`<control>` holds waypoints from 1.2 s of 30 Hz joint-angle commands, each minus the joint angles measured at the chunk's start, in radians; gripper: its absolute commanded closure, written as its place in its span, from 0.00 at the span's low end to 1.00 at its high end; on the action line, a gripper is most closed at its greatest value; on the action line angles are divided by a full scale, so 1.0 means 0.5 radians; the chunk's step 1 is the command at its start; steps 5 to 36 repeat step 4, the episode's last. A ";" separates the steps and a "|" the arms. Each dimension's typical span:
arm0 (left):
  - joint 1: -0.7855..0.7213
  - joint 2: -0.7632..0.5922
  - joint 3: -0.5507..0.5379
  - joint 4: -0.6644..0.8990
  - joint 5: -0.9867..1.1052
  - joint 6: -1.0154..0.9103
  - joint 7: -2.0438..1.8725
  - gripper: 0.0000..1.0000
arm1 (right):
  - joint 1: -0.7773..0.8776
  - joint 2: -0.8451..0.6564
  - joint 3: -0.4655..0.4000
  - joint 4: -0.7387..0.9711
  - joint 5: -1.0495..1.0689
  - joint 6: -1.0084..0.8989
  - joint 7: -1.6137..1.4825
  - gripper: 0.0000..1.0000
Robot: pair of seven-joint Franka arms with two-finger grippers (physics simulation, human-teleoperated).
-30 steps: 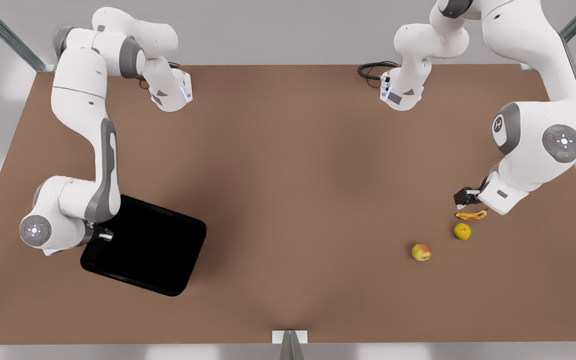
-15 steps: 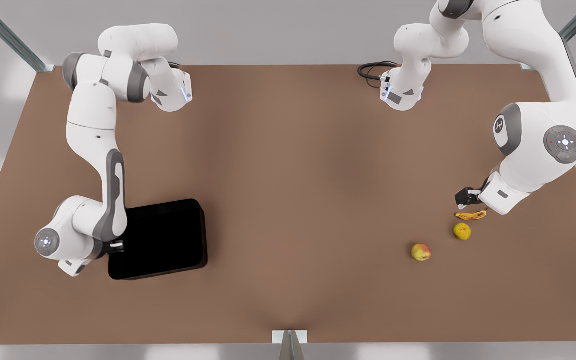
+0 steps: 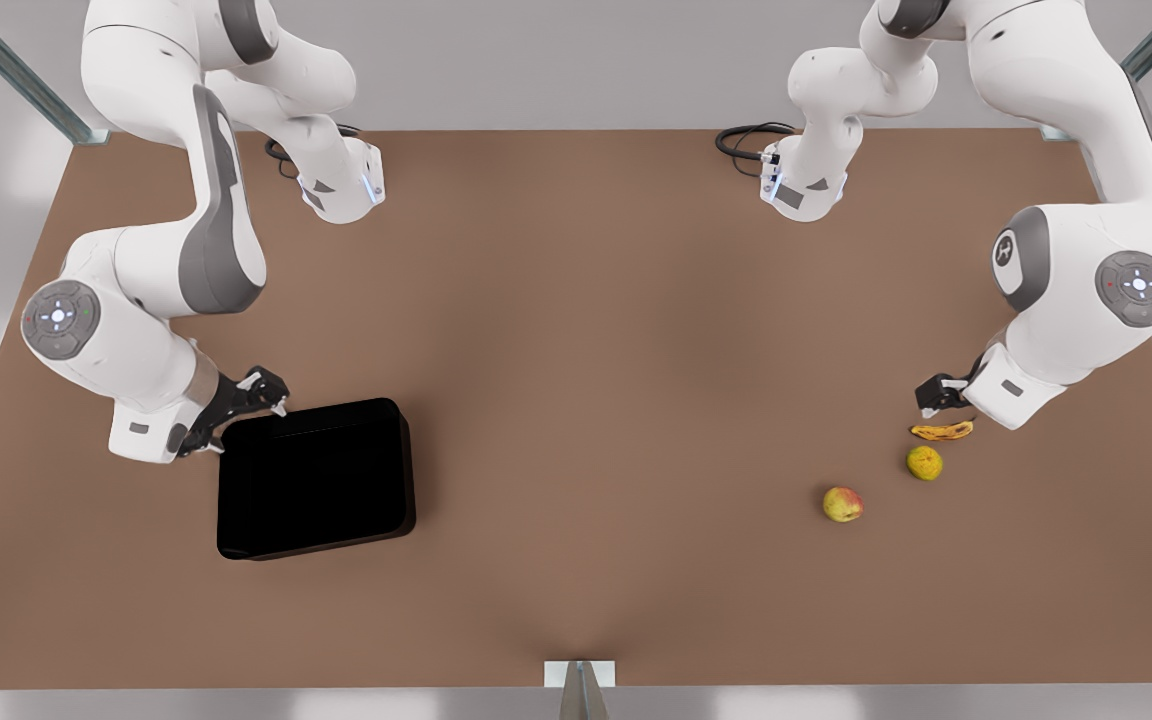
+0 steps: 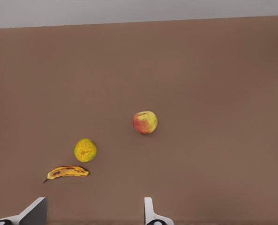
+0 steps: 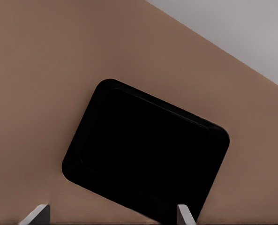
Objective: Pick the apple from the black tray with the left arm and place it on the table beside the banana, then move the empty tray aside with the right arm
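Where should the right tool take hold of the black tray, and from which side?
Likely the low rim of the black tray at the front view's left edge, from above, one finger inside and one outside: it lies flat, too wide to span, and that edge is nearest the open right tool. The left tool waits, open, by the banana.

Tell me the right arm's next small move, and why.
Probably lift the right gripper clear and stop: the black tray sits empty, with open fingers off its corner. The apple already rests on the table near the banana, below the left gripper.
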 commanded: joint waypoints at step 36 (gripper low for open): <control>0.017 0.036 -0.001 0.081 -0.001 -0.068 0.024 0.00 | 0.000 -0.002 0.000 0.001 -0.031 -0.101 0.379 0.00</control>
